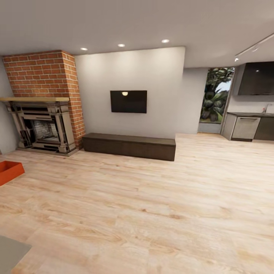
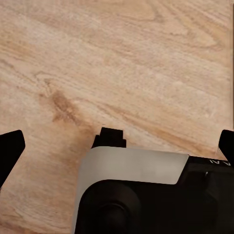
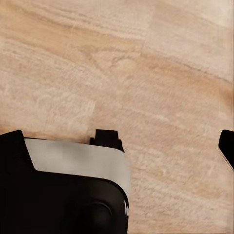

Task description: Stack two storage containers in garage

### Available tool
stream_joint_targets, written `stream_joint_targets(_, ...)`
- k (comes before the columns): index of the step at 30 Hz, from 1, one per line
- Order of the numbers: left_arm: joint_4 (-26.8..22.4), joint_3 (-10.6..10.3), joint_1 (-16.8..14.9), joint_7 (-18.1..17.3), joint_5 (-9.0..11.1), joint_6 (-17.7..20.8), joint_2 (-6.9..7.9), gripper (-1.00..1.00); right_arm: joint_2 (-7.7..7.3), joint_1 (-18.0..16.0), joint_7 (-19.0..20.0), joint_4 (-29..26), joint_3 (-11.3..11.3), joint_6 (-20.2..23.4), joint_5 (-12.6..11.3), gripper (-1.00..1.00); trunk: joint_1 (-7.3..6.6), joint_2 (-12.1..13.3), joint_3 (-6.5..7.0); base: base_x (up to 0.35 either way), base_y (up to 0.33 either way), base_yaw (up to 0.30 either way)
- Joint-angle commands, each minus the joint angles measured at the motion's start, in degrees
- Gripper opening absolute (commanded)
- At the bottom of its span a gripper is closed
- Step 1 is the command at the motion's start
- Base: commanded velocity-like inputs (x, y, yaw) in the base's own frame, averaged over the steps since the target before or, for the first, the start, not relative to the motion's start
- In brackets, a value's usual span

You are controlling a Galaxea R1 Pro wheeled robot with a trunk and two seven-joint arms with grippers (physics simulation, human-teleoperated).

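Note:
One red-orange storage container (image 1: 9, 171) sits on the light wood plank floor of the living room, cut off by the left edge of the head view. Only its corner and part of its open top show. In the left wrist view my left gripper (image 2: 117, 144) hangs open over bare planks, its dark fingertips (image 2: 10, 146) far apart at the picture's sides. My right gripper (image 3: 118, 142) is open too above the wood floor, with one fingertip (image 3: 227, 146) at the edge. Nothing is held in either gripper.
A brick column (image 1: 45, 74) with a fireplace (image 1: 42, 127) stands at the back left. A long dark cabinet (image 1: 129, 146) runs under the wall-mounted TV (image 1: 128, 101). Kitchen units (image 1: 248, 127) are at the far right. A grey corner (image 1: 11, 252) juts in at the lower left.

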Motion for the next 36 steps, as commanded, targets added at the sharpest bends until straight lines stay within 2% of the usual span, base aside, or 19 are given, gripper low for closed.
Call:
stream_joint_targets(1,-0.01,-0.43,-0.03,0.12,0.49,-0.02,0.0,1.0,0.03,-0.07,0.01,0.16,0.48,-0.3,-0.52,1.0,0.03,-0.03,-0.06,0.322,0.0,0.0)
stream_joint_targets(36,-0.01,-0.43,-0.03,0.04,0.44,-0.02,0.0,1.0,0.0,-0.11,0.0,0.16,0.48,-0.38,-0.44,1.0,0.03,-0.03,-0.06,0.322,0.0,0.014)
